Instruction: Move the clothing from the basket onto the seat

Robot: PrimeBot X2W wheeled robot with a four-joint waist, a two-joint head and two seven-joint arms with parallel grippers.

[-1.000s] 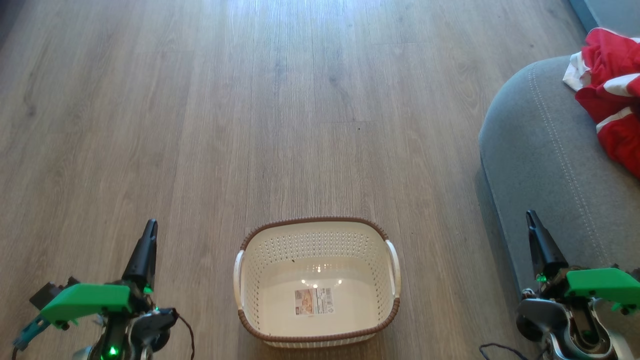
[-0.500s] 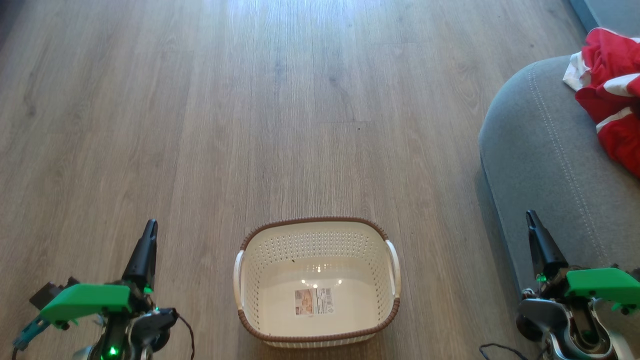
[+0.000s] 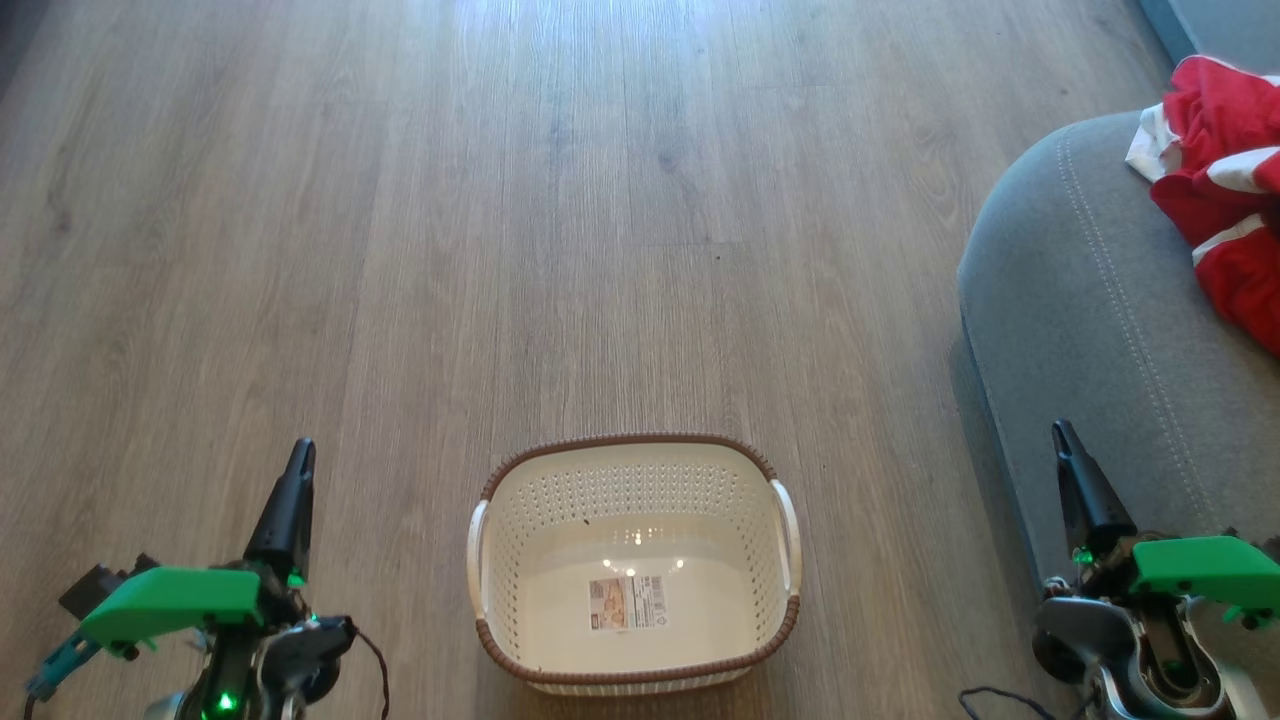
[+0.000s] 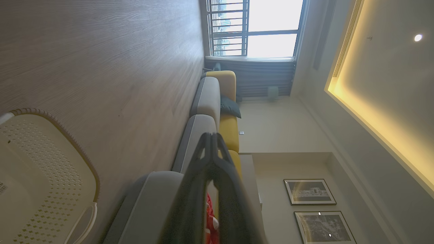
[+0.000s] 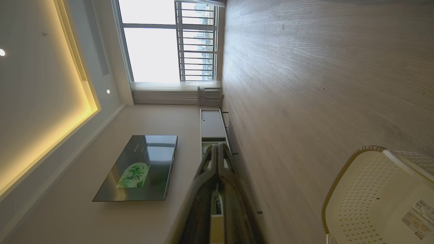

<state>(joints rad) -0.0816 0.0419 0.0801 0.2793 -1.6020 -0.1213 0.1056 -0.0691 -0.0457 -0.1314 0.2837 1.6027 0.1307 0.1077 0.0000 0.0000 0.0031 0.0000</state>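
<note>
Wood floor [image 3: 600, 200] spreads ahead of me, and the seat [image 3: 1080, 300] comes in from my right. The basket [image 3: 630, 490] sits on the floor straight in front, between my two arms and apart from the seat. The clothing [image 3: 1225, 200] lies on the far part of the seat, red with white stripes and a white bit at its edge. It runs off the right side of the head view, so I can't see all of it. My left gripper [image 3: 300, 450] hangs left of the basket, and my right gripper [image 3: 1062, 432] is by the seat's near edge. In both wrist views the fingers are pinched together at the tips with nothing between them. In the basket I see just a paper label [image 3: 627, 603] on the bottom. I judge the transfer done and this the finishing step. The next move calls for no grasp, at most a check that no cloth hangs off the seat.
</note>
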